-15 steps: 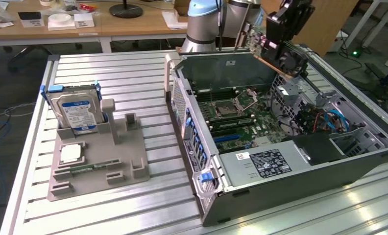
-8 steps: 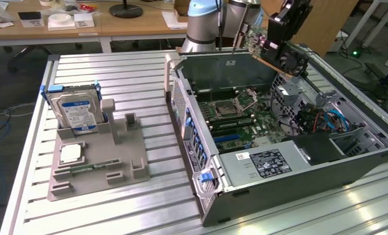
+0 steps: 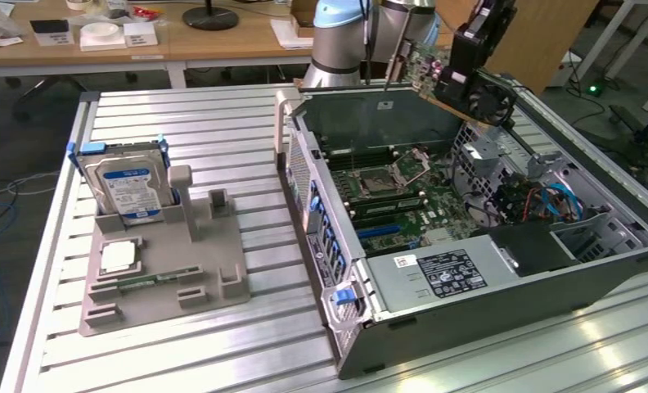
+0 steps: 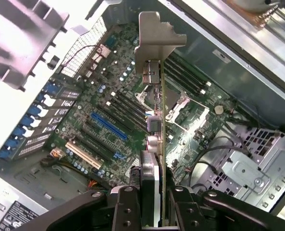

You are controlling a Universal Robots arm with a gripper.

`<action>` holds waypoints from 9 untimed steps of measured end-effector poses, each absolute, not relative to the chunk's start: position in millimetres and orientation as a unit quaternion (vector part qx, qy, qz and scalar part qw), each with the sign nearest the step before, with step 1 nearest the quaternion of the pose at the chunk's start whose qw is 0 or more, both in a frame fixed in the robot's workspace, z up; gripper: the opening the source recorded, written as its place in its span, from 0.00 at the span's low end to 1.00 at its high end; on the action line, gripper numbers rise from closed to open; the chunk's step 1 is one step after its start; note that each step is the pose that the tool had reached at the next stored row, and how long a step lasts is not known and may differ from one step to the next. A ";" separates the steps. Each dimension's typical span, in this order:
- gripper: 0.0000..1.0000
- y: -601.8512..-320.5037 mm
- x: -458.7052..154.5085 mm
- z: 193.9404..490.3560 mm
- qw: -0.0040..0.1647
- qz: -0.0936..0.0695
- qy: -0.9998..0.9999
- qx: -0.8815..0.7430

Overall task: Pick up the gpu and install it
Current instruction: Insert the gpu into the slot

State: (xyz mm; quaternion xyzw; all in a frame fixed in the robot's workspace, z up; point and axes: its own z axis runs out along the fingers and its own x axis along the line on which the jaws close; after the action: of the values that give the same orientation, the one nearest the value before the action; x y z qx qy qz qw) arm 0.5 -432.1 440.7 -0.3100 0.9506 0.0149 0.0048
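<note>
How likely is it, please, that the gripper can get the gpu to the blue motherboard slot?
Probably yes: the case lies open, the gripper holds the gpu above the motherboard, and nothing covers the blue slot.

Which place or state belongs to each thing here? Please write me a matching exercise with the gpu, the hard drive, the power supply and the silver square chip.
Things:
1. gpu
2. hard drive
3. power supply
4. silver square chip

Places or states:
A. lying flat on the grey tray
B. held by the end effector over the open case
C. standing upright on the grey tray
D. fixed inside the case, label facing up

Pairs: 1-B, 2-C, 3-D, 4-A
</note>
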 end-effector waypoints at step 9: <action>0.28 -432.1 0.5 440.6 0.004 0.015 0.931 -0.365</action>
State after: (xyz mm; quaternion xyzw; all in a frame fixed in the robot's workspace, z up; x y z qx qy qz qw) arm 0.5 -432.1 440.6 -0.3648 0.9310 0.0152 0.0040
